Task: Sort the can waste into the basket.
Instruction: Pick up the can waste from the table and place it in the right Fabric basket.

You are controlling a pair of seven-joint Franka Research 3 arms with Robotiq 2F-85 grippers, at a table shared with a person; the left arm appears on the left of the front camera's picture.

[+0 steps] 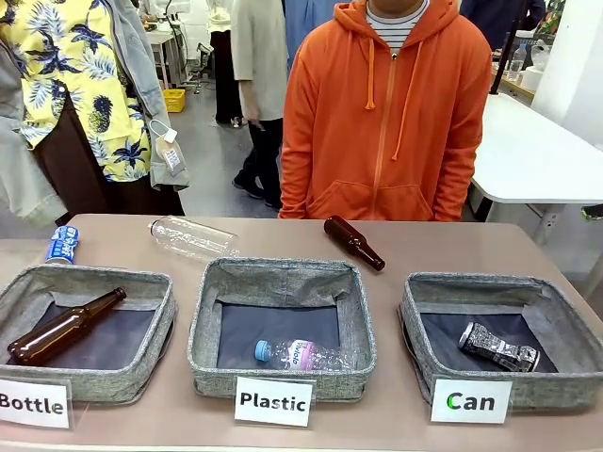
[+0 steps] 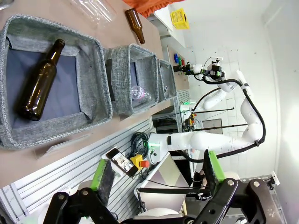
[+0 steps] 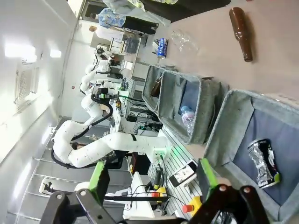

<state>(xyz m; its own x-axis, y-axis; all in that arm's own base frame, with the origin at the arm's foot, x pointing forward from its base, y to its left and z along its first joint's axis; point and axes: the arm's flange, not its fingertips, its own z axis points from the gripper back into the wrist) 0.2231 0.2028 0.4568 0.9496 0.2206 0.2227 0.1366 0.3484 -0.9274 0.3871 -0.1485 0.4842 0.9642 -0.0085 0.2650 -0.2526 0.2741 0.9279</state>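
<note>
A dark crushed can with a silvery pattern lies inside the grey basket behind the "Can" card at the right. The right wrist view shows the same can in that basket. A blue-and-white crushed can lies on the table at the far left, behind the "Bottle" bin; it also appears in the right wrist view. My left gripper hangs open and empty off the table's near edge. My right gripper is open and empty too, well short of the basket.
The "Bottle" bin holds a brown bottle. The "Plastic" bin holds a clear bottle. A clear plastic bottle and a brown bottle lie on the table behind the bins. A person in an orange hoodie stands at the far side.
</note>
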